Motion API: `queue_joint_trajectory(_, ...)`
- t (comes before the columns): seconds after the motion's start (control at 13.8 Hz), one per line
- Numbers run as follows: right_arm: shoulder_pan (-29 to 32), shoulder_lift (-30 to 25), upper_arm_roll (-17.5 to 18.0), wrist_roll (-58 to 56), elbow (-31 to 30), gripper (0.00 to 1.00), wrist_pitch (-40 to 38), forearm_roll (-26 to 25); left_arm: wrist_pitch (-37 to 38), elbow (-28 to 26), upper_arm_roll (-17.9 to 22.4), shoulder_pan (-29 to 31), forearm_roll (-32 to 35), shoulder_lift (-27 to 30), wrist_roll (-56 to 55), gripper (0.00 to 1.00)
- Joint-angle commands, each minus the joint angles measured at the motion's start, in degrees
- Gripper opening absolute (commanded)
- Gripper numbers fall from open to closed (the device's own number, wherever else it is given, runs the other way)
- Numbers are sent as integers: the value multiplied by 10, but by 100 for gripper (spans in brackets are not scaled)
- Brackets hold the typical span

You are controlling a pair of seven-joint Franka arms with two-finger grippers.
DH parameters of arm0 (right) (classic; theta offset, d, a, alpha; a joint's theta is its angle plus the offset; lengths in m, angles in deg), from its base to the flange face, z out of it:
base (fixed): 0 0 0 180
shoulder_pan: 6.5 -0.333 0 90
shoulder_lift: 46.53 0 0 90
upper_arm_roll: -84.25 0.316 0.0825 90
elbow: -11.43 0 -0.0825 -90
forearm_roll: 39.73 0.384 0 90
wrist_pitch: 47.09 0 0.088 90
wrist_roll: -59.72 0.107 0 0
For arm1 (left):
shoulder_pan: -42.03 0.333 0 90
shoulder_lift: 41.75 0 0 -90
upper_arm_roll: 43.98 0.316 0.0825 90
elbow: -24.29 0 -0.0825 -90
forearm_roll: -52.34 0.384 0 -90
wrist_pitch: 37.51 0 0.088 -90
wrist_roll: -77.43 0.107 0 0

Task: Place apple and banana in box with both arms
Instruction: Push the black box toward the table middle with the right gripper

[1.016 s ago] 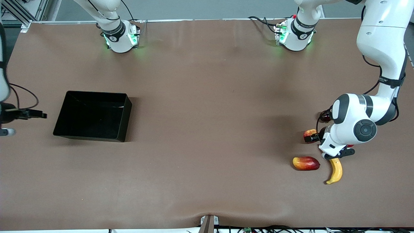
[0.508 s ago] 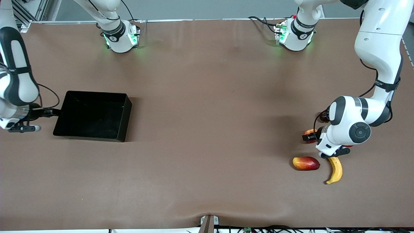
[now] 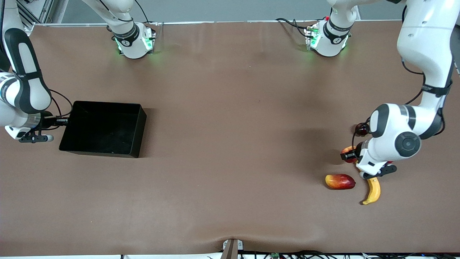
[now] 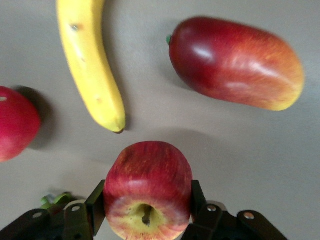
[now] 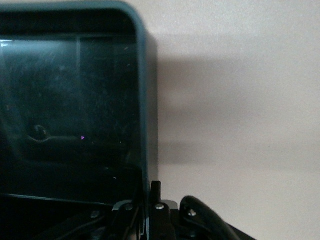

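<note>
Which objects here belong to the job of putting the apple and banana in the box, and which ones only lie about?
Part of the job:
- apple, clamped in the left pincer
- banana, lying on the table
- box, its wall gripped by the right pincer

Just lying about:
- mango-like fruit, beside the banana
- pink-red round fruit

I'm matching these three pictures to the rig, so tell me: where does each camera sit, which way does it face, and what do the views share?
Front view: high across the table, facing both arm bases; shows the box, banana, both arms.
Left wrist view: on the left arm's wrist, looking down past the left end effector, its fingers either side of the apple.
Right wrist view: on the right arm's wrist, looking along the right end effector, shut on the box's wall.
Shared: front and left wrist both show banana and mango-like fruit; front and right wrist share the box.
</note>
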Motion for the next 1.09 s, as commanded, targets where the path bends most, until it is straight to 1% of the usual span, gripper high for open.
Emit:
queue_joint_trajectory(0.0, 2, -26, 10, -5, 10, 0, -56, 5, 70, 44, -16, -2, 7, 28, -10, 0)
queue_joint_trajectory(0.07, -7, -26, 12, -5, 42, 0, -104, 8, 87, 60, -28, -1, 7, 28, -10, 0)
queue_joint_trajectory(0.22, -33, -26, 12, 0, 100, 0, -186, 26, 100, 81, -38, -1, 7, 29, -9, 0)
queue_joint_trajectory(0.36, -58, -27, 12, 2, 138, 0, -238, 50, 100, 91, -39, -3, 8, 28, -7, 0)
queue_joint_trajectory(0.51, -95, -27, 12, 7, 170, 0, -285, 69, 100, 104, -39, -4, 14, 26, -5, 0)
queue_joint_trajectory(0.73, -179, -40, 13, 124, 174, 0, -309, 80, 100, 118, -38, 0, 14, 22, 8, 0)
queue_joint_trajectory(0.94, -275, -45, 12, 205, 178, 0, -304, 136, 100, 128, -38, 4, 15, 27, 8, 0)
queue_joint_trajectory(1.02, -313, -41, 11, 247, 185, 0, -297, 140, 100, 129, -38, 3, 15, 26, 9, 0)
